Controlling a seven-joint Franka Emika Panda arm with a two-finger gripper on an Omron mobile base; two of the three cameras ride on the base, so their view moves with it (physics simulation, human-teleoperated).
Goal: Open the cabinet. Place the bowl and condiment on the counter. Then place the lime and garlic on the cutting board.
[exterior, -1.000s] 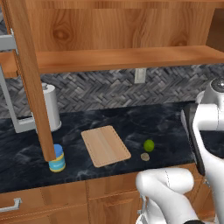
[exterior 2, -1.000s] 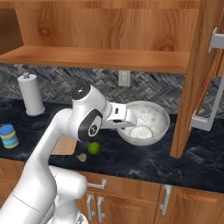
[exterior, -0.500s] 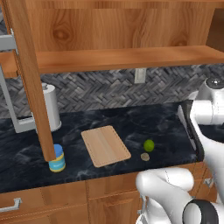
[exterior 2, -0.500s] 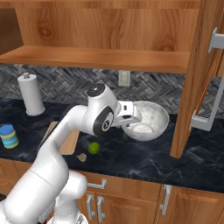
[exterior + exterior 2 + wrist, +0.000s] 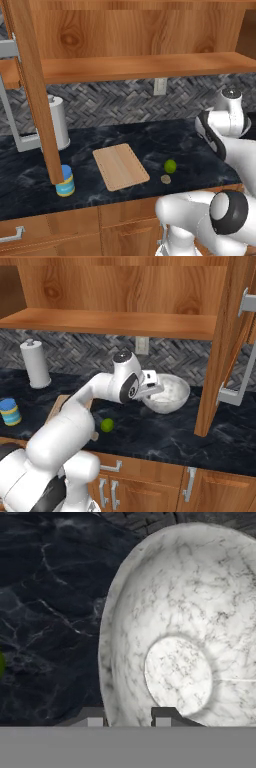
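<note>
The cabinet stands open, its door swung out at the left and another door at the right. The speckled bowl is low at the counter, under the cabinet shelf; I cannot tell whether it touches the stone. My gripper is shut on the bowl's near rim, and in the hand view the rim of the bowl passes between the fingertips of the gripper. The condiment stands on the counter by the left door. The lime and garlic lie right of the bare cutting board.
A white paper-towel roll stands at the back left against the herringbone wall. The open door hangs close to the right of the bowl. Drawers and doors with handles run below the counter edge.
The arm has carried the bowl to the right and farther back over the counter, lowering it toward the stone. The jaws have stayed shut on the rim.
</note>
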